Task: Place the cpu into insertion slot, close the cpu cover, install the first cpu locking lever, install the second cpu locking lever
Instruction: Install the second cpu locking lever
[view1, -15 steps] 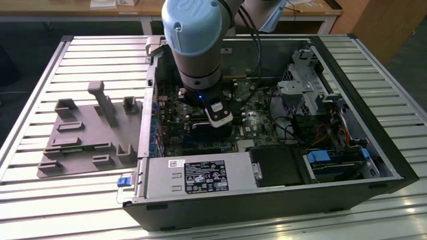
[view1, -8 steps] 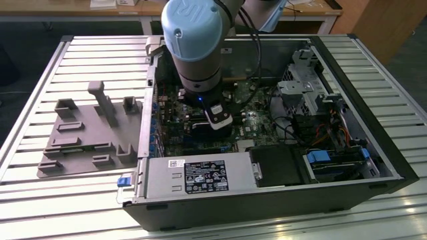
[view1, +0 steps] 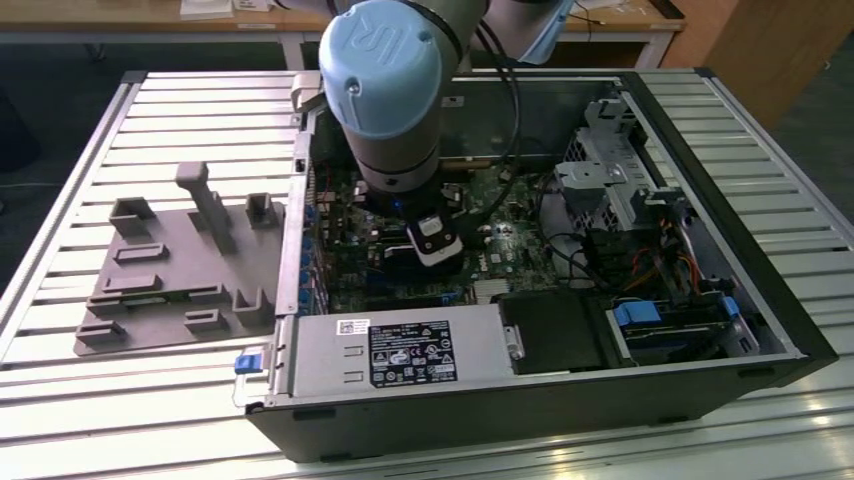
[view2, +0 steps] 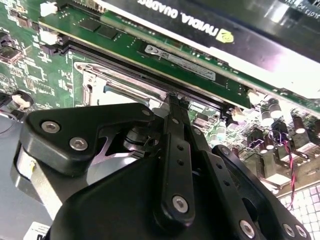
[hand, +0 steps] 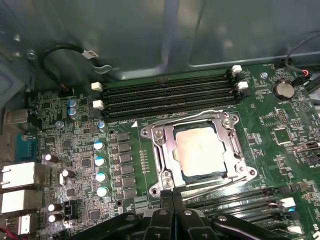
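Observation:
In the first wrist view the cpu (hand: 200, 150) lies flat in the insertion slot (hand: 200, 178), its pale metal top showing through the window of the cpu cover (hand: 165, 150). The cover lies down over it. Thin metal lever rods run along the cover's far edge (hand: 185, 120) and near edge (hand: 220, 186). My gripper (hand: 168, 194) is shut with nothing between its fingers. Its tips stand at the near corner of the socket. In the second wrist view the gripper (view2: 172, 100) has its fingers pressed together beside the socket's metal rim (view2: 115, 90). The exterior view shows the gripper (view1: 434, 245) low inside the open computer case.
Long black memory slots (hand: 170, 95) run beyond the socket, and more lie on its near side. A large black card (view2: 225, 30) stands close to the gripper. A grey parts fixture (view1: 174, 270) lies on the slatted table at the exterior view's left. The power supply (view1: 387, 355) and a drive cage (view1: 614, 170) line the case.

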